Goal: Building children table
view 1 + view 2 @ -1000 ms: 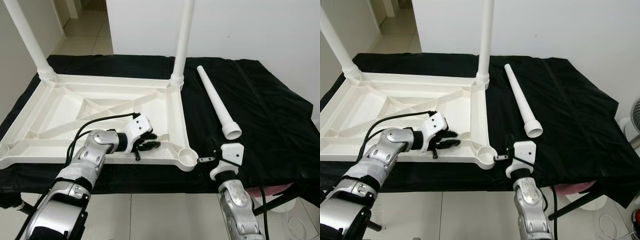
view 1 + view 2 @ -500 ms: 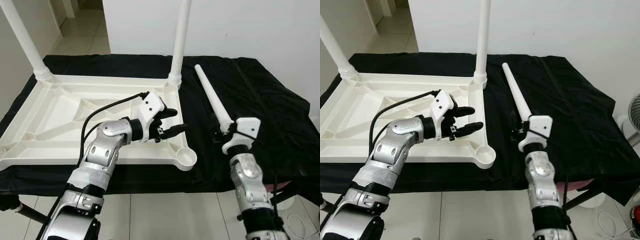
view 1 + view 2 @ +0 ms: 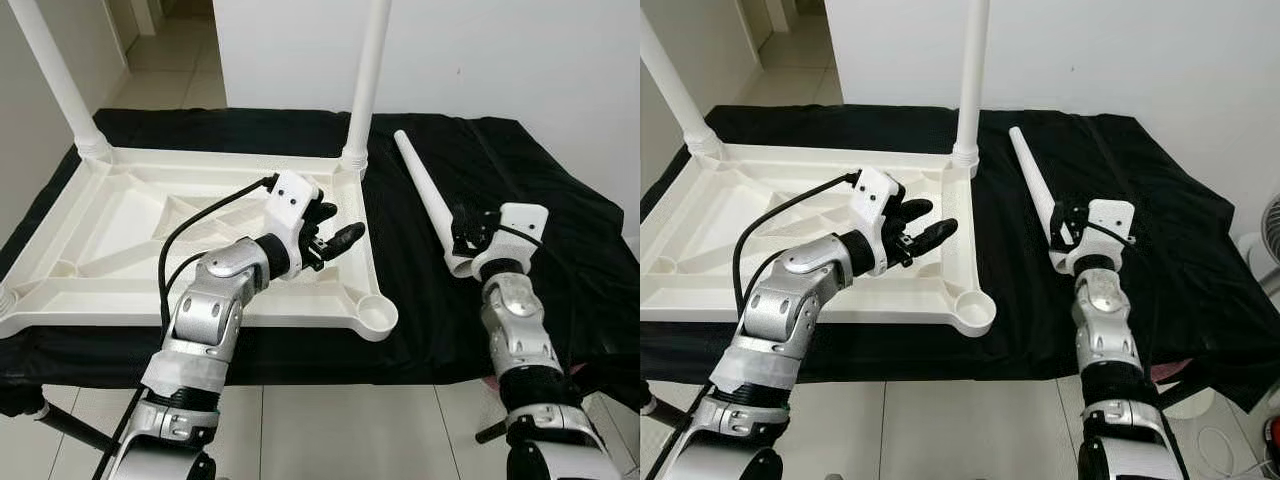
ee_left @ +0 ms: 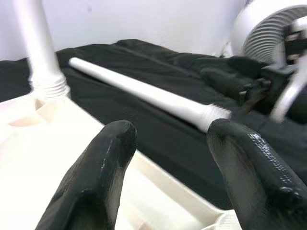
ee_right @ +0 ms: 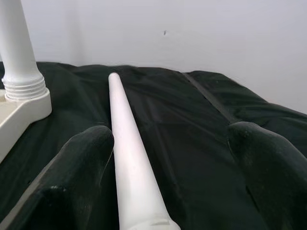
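Tabletop (image 3: 120, 220) is lying upside down on the black cloth (image 3: 560, 200), with two legs already standing in its far corners: one (image 3: 365, 75) at the far right, one (image 3: 55, 80) at the far left. The near right socket (image 3: 375, 315) has nothing in it. Your loose leg (image 3: 425, 195) lies on the cloth just right of the tabletop, wide end toward you. Your right gripper (image 3: 462, 228) sits over that wide end with fingers (image 5: 81, 177) spread wide on either side of the leg, not gripping it. Your left gripper (image 3: 335, 235) hovers above the tabletop's right side, fingers (image 4: 96, 182) apart, holding nothing.
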Available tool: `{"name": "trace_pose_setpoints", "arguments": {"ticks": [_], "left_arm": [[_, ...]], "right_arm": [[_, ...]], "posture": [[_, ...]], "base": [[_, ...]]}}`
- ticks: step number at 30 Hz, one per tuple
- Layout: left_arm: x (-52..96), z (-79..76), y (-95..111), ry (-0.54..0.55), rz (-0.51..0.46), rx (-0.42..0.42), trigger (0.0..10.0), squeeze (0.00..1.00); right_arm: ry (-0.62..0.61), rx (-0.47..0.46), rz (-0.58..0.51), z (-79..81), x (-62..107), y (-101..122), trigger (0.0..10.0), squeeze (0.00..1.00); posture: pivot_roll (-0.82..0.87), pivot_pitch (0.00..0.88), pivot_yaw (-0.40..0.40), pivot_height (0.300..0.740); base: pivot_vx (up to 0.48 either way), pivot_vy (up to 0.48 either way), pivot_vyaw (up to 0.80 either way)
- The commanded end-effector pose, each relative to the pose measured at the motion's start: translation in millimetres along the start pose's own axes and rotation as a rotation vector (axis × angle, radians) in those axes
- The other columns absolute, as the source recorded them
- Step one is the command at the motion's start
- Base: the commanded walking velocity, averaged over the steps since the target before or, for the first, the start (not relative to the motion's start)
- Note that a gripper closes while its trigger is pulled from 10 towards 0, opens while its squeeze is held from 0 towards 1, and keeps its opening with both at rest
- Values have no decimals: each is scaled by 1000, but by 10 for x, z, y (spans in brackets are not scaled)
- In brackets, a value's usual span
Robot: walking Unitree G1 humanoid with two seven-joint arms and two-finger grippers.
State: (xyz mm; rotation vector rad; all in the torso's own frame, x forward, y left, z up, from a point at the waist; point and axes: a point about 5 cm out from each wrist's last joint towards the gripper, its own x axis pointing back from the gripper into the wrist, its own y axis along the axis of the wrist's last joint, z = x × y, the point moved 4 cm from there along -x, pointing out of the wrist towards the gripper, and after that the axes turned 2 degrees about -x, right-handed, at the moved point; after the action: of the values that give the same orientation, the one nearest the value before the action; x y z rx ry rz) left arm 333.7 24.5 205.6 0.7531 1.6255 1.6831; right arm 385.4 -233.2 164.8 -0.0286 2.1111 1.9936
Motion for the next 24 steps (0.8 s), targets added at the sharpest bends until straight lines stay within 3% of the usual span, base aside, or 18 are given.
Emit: {"name": "trace_pose_setpoints", "arguments": {"ticks": [1, 11, 24], "left_arm": [[-15, -50, -4, 12, 7, 11, 10000, 0], [-31, -233, 37, 19, 20, 18, 10000, 0], [21, -276, 9, 30, 43, 12, 10000, 0]], "right_arm": [[9, -12, 16, -16, -36, -19, 10000, 0], [113, -92, 84, 83, -117, -151, 10000, 0], [100, -108, 169, 41, -2, -458, 10000, 0]], "posture": [[-72, 0, -5, 740], [-26, 38, 4, 740], [-7, 50, 14, 740]], "base": [[0, 0, 0], [0, 0, 0], [0, 0, 0]]}}
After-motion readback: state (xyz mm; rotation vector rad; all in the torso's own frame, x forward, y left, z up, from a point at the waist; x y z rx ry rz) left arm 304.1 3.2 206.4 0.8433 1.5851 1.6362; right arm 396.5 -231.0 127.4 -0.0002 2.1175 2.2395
